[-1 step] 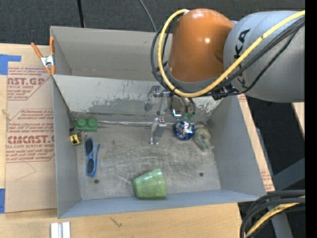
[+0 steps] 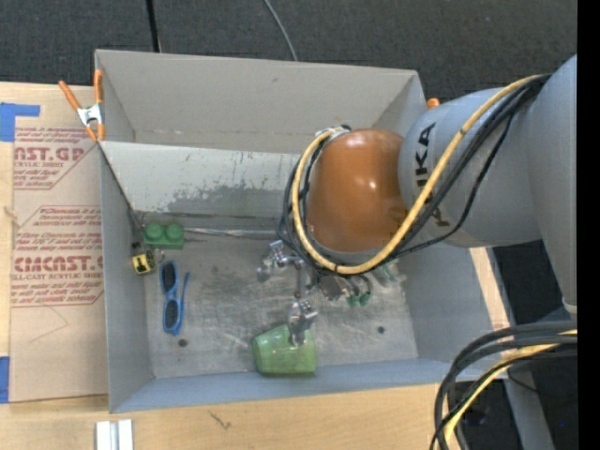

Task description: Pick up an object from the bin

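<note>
Just beside the silvery gripper (image 2: 302,326), towards the near wall, lies a pale green block (image 2: 284,356). Well to its left are blue sunglasses (image 2: 173,298), a darker green brick (image 2: 164,234) and a small yellow-and-black piece (image 2: 142,264), in the scuffed grey bin (image 2: 216,172).

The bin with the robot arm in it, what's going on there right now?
A KUKA arm reaches into the grey metal bin from the right. Its gripper is down at the top edge of a pale green block by the near wall; whether it has hold of it cannot be told. Blue sunglasses and a green brick lie apart on the left side.
</note>
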{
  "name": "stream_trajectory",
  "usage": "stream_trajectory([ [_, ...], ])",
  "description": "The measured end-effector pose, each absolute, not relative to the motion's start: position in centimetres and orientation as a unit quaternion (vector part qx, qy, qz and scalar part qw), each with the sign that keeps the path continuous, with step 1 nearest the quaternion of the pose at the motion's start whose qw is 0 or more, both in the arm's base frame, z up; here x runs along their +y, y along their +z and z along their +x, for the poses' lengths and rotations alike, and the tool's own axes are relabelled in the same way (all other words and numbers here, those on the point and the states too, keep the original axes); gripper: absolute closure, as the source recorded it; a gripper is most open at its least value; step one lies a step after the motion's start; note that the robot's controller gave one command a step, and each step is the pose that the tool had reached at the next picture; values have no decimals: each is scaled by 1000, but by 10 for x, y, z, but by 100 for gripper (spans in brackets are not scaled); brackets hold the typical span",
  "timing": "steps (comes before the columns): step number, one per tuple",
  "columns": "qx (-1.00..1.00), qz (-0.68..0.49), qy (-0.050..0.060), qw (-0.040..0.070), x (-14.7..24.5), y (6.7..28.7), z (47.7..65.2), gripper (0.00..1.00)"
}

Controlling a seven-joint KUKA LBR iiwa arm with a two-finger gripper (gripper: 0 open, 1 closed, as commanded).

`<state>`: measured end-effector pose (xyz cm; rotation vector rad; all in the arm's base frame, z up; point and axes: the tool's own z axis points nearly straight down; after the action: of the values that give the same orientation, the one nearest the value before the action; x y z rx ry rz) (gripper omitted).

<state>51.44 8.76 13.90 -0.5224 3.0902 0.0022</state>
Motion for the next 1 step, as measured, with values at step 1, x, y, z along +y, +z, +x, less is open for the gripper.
stream_trajectory([
  [1, 973, -229, 1, 5, 137, 214, 524, 0],
])
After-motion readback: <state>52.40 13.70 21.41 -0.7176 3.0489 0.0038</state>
